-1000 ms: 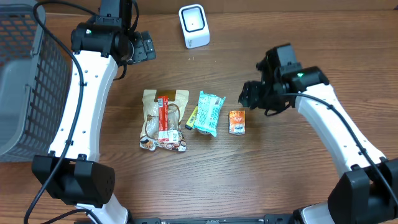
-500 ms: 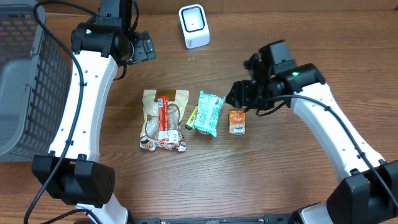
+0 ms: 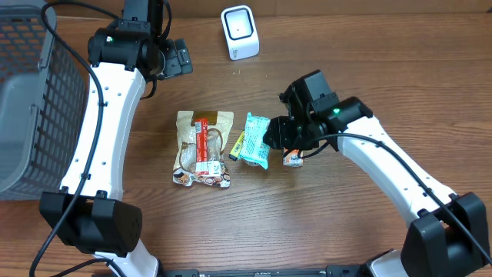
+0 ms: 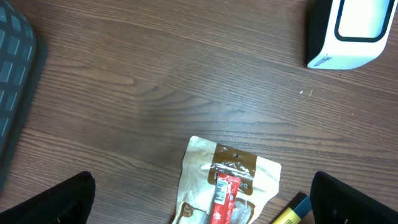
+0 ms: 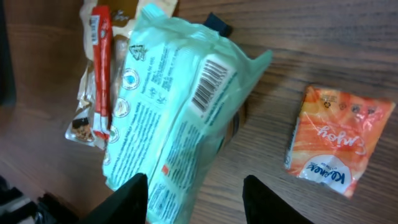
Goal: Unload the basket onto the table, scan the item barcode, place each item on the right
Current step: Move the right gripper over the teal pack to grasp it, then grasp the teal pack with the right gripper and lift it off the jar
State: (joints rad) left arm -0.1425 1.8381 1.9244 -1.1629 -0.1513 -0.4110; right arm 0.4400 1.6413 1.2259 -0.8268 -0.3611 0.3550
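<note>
Several items lie in a row mid-table: a tan snack bag with a red stick [image 3: 203, 148], a yellow-and-blue item [image 3: 237, 144], a teal packet [image 3: 256, 137] and a small orange packet [image 3: 292, 158]. In the right wrist view the teal packet [image 5: 168, 106] shows its barcode face up, with the orange packet [image 5: 336, 140] to its right. My right gripper [image 3: 278, 137] hangs open over the teal packet's near end. One finger [image 5: 127, 199] overlaps the packet; the other [image 5: 270, 202] stands over bare wood. My left gripper [image 3: 184, 58] stays wide open at the back, holding nothing. The white scanner [image 3: 240, 31] stands at the back.
A grey mesh basket [image 3: 31, 100] fills the left edge of the table. In the left wrist view the scanner [image 4: 348, 31] is top right, the snack bag [image 4: 230, 186] below, and the basket's edge [image 4: 15, 93] at left.
My right arm has swung left, from beside the orange packet to over the teal packet, and its jaws have narrowed. The left arm and the items have not moved.
</note>
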